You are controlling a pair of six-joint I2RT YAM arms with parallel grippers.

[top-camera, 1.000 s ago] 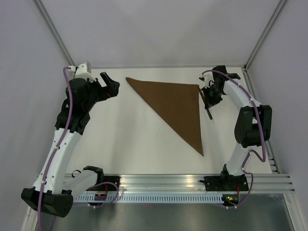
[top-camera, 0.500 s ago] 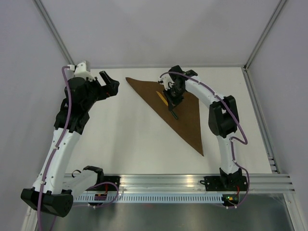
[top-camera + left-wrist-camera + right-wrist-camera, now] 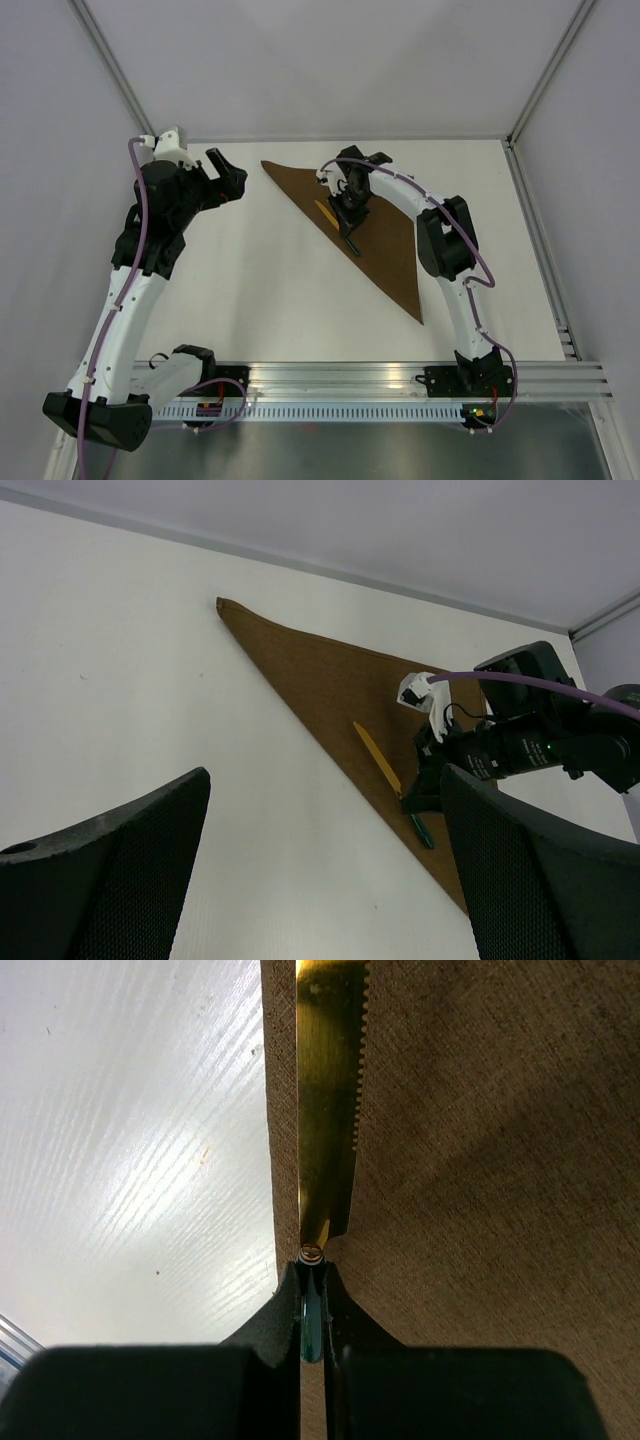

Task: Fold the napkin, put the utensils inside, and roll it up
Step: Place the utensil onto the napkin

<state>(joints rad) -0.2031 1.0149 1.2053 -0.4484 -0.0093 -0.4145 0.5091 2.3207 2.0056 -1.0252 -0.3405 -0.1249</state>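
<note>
While right gripper (image 3: 312,1260) pinches slim yellow-bladed dark-handled knife (image 3: 330,1110) by handle, seemingly stiff, light | dark-brown cloth napkin (image 3: 480,1160) below, likely limp: grasp corners | left gripper (image 3: 320,870) wide

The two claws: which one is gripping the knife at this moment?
The right claw, shut on the handle of the knife over the long edge of the brown napkin. The left claw stands wide open, apart from the napkin, holding nothing.

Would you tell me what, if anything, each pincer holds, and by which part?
The right pincer grips the knife by its handle, just behind the blade; the left pincer holds nothing.
</note>
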